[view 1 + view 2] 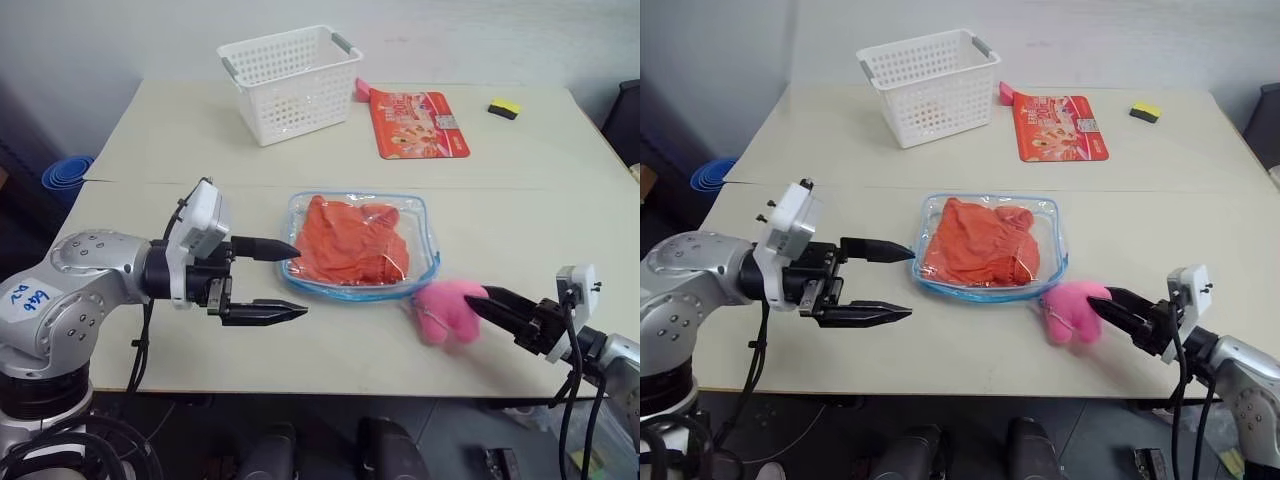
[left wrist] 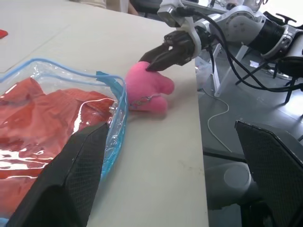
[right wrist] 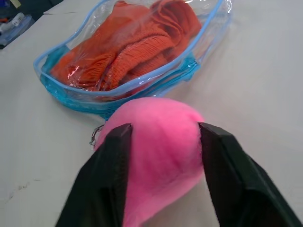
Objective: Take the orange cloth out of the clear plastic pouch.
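At my console, the clear plastic pouch [image 1: 362, 246] lies flat near the middle of the pale table [image 1: 200, 130], its light blue zipper edging running round the rim, and the orange cloth [image 1: 350, 242] sits bunched and wrinkled inside it, fully enclosed by the see-through walls. A pink plush toy [image 1: 449, 310] rests on the table at the pouch's near right corner, joined to the pouch by a small metal chain that shows in the wrist views. My right gripper [image 3: 163, 137] reaches in from the table's near right edge, and its two black fingers [image 3: 106, 179] are clamped on either side of the plush, pressing into its soft body; the left wrist view shows the same grip from across the table. My left gripper [image 1: 285, 280] hangs just off the pouch's left side, pointing toward it, its fingers spread wide apart with nothing between them; the upper fingertip sits right at the pouch's left edge, though I cannot tell whether it touches the plastic. Farther back on the table stand a white lattice basket [image 1: 290, 84] with grey handles and, to its right, a flat red printed packet [image 1: 418, 124] with a small pink thing just at its far left corner. A small yellow and black block [image 1: 504, 108] lies near the far right corner. A stack of blue bowls [image 1: 66, 172] shows off the table's left edge, lower down.
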{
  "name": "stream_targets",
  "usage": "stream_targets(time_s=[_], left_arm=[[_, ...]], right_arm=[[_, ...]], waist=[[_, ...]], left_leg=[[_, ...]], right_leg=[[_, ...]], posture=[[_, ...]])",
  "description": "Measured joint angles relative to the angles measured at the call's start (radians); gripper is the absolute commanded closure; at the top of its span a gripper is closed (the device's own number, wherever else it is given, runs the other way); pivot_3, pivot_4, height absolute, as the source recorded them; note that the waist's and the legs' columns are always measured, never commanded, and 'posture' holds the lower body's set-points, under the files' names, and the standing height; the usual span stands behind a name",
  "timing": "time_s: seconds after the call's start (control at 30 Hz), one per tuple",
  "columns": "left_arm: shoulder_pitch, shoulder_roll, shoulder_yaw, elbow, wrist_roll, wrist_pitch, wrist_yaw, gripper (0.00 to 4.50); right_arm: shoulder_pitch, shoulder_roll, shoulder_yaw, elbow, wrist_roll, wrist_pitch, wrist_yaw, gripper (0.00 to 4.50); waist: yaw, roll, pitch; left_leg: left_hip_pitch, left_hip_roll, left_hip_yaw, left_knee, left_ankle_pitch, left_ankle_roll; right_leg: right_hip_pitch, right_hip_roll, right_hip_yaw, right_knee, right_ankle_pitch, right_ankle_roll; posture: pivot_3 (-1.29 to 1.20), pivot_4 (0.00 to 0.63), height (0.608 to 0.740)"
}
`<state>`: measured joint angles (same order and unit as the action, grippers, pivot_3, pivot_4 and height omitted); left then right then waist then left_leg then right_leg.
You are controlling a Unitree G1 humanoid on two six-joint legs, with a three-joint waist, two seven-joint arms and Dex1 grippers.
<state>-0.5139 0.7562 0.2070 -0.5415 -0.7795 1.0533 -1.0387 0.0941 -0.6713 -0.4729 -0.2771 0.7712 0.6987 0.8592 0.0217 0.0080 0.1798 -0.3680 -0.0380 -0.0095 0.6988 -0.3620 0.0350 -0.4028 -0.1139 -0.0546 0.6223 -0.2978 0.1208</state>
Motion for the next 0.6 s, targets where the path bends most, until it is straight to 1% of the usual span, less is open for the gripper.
stream_targets(time_s=[0.1, 0.13, 0.33, 0.47, 0.6], left_arm=[[0.002, 0.011, -0.022, 0.001, -0.001, -0.029, 0.003, 0.00], [0.003, 0.011, -0.028, 0.002, -0.001, -0.038, 0.004, 0.00], [0.006, 0.012, -0.050, 0.010, -0.001, -0.074, 0.022, 0.00], [0.007, 0.012, -0.065, 0.015, -0.002, -0.091, 0.029, 0.00], [0.007, 0.012, -0.071, 0.022, -0.003, -0.105, 0.042, 0.00]], right_arm=[[0.017, 0.000, -0.001, -0.020, 0.015, 0.001, -0.001, 4.31], [0.022, 0.000, -0.002, -0.029, 0.021, 0.001, -0.001, 4.46], [0.032, -0.016, -0.033, -0.055, 0.026, -0.033, 0.001, 4.46], [0.002, -0.058, -0.086, -0.119, 0.054, -0.049, 0.011, 4.46], [-0.007, -0.107, -0.084, -0.152, 0.027, -0.095, 0.036, 4.46]], waist=[[0.001, 0.000, 0.000], [0.001, 0.000, 0.000], [0.001, 0.000, 0.000], [-0.001, 0.000, 0.000], [0.001, 0.000, 0.000]], left_leg=[[0.000, 0.000, 0.000, 0.000, 0.000, 0.000], [0.000, 0.000, 0.000, 0.000, 0.000, 0.000], [0.000, 0.000, 0.000, 0.000, 0.000, 0.000], [0.000, 0.000, 0.000, 0.000, 0.000, 0.000], [0.000, 0.000, 0.000, 0.000, 0.000, 0.000]], right_leg=[[0.000, 0.000, 0.000, 0.000, 0.000, 0.000], [0.000, 0.000, 0.000, 0.000, 0.000, 0.000], [0.000, 0.000, 0.000, 0.000, 0.000, 0.000], [0.000, 0.000, 0.000, 0.000, 0.000, 0.000], [0.000, 0.000, 0.000, -0.001, 0.000, 0.000]], posture=[[0.00, 0.150, 0.740], [0.00, 0.150, 0.740], [0.00, 0.150, 0.740], [0.00, 0.150, 0.740], [0.00, 0.150, 0.740]])
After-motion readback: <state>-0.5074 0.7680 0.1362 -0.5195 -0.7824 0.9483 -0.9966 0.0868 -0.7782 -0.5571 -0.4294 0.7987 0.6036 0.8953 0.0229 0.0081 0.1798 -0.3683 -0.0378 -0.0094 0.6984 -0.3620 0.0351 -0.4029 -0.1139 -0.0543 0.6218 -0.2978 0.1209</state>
